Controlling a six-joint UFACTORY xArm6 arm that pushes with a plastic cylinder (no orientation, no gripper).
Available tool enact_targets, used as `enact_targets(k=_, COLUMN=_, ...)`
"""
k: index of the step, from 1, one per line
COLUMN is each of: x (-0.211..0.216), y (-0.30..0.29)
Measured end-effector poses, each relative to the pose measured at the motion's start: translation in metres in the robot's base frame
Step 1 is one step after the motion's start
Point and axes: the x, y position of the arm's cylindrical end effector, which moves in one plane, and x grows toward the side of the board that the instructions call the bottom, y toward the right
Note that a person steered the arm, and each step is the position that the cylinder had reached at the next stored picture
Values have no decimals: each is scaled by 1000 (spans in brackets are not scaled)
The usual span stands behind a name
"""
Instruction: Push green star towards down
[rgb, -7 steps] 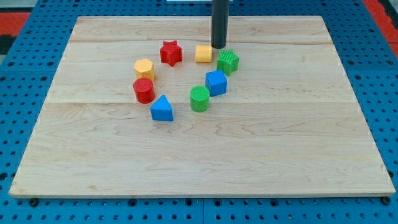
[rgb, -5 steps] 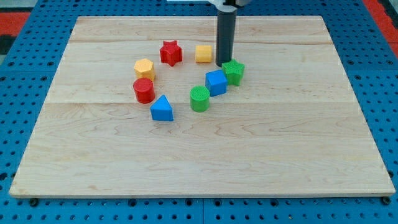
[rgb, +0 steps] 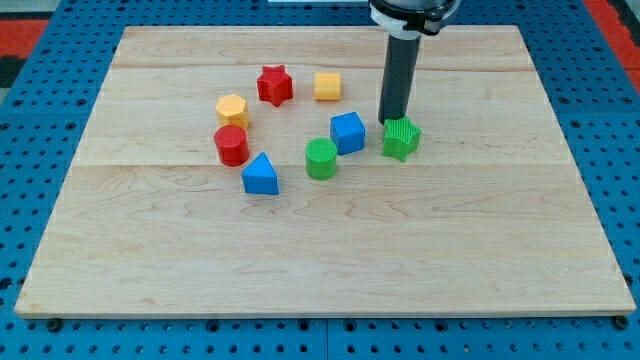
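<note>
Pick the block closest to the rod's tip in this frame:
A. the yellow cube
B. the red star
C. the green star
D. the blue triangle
C: my tip sits at the upper-left edge of the green star, apparently touching it, while the yellow cube, the red star and the blue triangle lie well off to the view's left.

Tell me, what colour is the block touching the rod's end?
Green: the ribbed green star block, in the camera view.

Single camera, high oblique from tabletop (rgb: 320, 260) 6 o'clock edge, facing 12 o'clock; whole board framed, medium distance.
</note>
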Motion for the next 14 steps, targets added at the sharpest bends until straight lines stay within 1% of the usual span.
enact_targets(k=3, x=0, y=2)
enact_targets(k=4, x=19, y=-2)
enact_targets(k=5, x=34, y=6)
enact_targets(k=6, x=64, y=4)
enact_targets(k=7, x=95, y=-39)
enact_targets(k=8, x=107, y=-81)
enact_targets(k=9, x=102, y=-95)
enact_targets(k=10, x=75, y=-28)
enact_targets(k=11, x=74, y=22)
enact_targets(k=12, x=82, y=36)
enact_targets(k=14, x=155, y=26)
